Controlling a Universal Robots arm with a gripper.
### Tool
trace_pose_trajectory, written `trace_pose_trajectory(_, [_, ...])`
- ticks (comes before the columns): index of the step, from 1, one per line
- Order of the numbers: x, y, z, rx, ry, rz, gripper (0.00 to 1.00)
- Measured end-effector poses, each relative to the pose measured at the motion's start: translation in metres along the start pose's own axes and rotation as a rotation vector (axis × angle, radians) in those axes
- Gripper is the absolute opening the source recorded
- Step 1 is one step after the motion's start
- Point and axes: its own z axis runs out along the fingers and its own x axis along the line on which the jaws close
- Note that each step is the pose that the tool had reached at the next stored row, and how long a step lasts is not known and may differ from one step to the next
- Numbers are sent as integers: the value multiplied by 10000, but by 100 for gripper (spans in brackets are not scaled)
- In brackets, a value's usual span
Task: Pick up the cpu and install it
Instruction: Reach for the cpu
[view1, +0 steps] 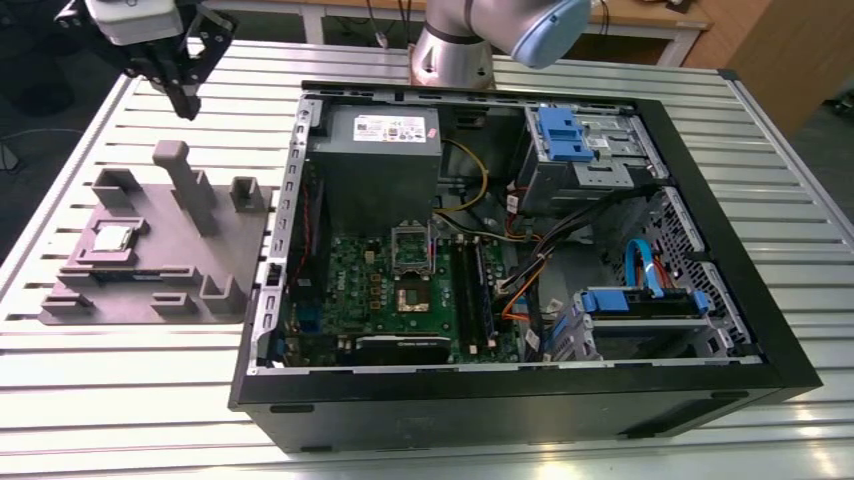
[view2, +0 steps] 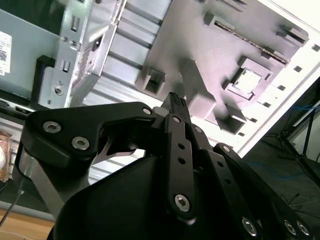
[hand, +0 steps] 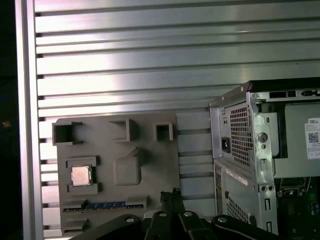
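The cpu (view1: 112, 238) is a small silver square lying flat in a pocket of the grey fixture plate (view1: 160, 290), on the exterior view's left; both wrist views show the cpu (view2: 248, 80) (hand: 81, 175) seated in that pocket. High above the plate's far end hangs my gripper (view1: 186, 104), its black fingers brought together to a point with nothing between them. The closed tips of the gripper (view2: 176, 100) (hand: 170, 196) sit well apart from the chip. The green motherboard (view1: 400, 290) with its socket frame (view1: 411, 268) lies inside the open computer case (view1: 534, 400).
A grey power supply box (view1: 380, 135) sits at the case's far end, with blue drive brackets (view1: 567, 135) and cable bundles (view1: 534, 270) on the exterior view's right. Upright posts (view1: 180, 185) rise from the fixture plate. Everything rests on a slatted aluminium table (view1: 134, 400).
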Motion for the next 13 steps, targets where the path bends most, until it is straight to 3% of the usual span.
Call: trace_pose_trajectory(13, [589,-47,45,7,90,3,10])
